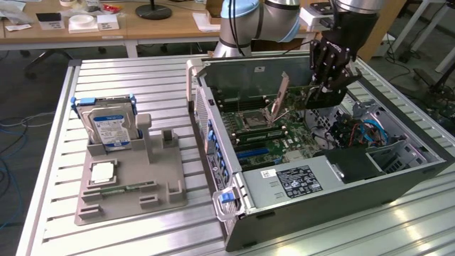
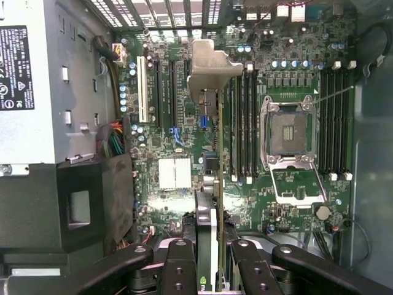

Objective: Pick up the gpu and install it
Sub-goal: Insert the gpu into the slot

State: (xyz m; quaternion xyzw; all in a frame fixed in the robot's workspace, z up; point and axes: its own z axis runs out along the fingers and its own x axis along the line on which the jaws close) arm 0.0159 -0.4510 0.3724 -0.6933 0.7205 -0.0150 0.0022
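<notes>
The pincer (image 1: 328,80) is clamped on the gpu (image 1: 307,98), its black fingers (image 2: 178,261) pressing the card from both sides. It hangs inside the open case (image 1: 320,208), which lies on its side on the slatted metal desk (image 1: 142,74). The gpu stands on edge over the motherboard (image 2: 178,141), and the wrist view shows it edge-on as a thin line running from the pincer toward the vented rear wall. Its silver bracket (image 2: 209,64) is at that far end. In the wrist view the card lines up between the long expansion slots (image 2: 142,89) on one side and a bank of memory slots (image 2: 244,123) on the other, with the open processor socket (image 2: 288,129) further off. Whether its lower edge touches the board I cannot tell. The power supply (image 1: 299,181) with its black label fills the near end of the case. On the exterior view's left, well apart from the case, a grey fixture (image 1: 156,181) rests on the desk and holds an upright hard drive (image 1: 108,128), a square chip (image 1: 103,170) and a memory stick (image 1: 122,188).
</notes>
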